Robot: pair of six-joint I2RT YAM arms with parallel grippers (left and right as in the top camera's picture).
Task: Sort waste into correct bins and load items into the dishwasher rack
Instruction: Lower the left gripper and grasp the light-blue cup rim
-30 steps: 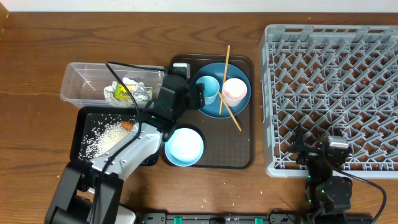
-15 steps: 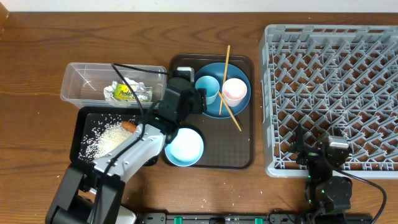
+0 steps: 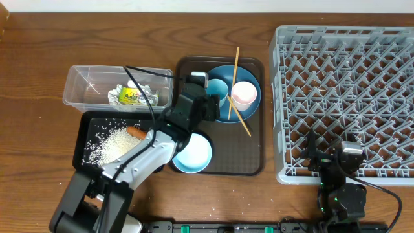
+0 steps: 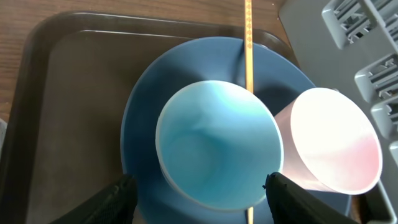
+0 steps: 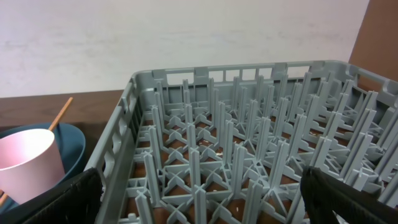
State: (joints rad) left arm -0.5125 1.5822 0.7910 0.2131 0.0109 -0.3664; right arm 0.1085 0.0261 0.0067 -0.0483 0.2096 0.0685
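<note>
My left gripper [image 3: 208, 103] [image 4: 202, 200] is open, one finger on each side of the light blue cup [image 3: 217, 90] [image 4: 214, 143]. That cup stands on the round blue plate [image 3: 252, 111] [image 4: 143, 112] beside the pinkish-white cup [image 3: 244, 94] [image 4: 333, 140]. Wooden chopsticks [image 3: 237, 71] [image 4: 248, 37] lie across the plate. The small pale blue bowl [image 3: 192, 153] sits nearer on the brown tray [image 3: 249, 158]. Rice [image 3: 113, 142] and the carrot [image 3: 136, 131] lie in the black tray [image 3: 86, 123]. My right gripper [image 3: 321, 150] [image 5: 208, 202] hangs open over the near left corner of the grey rack [image 3: 349, 77] [image 5: 236, 155].
The clear tub [image 3: 87, 87] at the back left holds a foil wrapper with a yellow-green packet [image 3: 132, 96]. A black cable loops from my left arm over the tub. The rack's upright pegs fill the right side of the table.
My left gripper has slid right and closer to the light blue cup, and its jaws have narrowed a little. The carrot now shows fully. The right arm has not moved.
</note>
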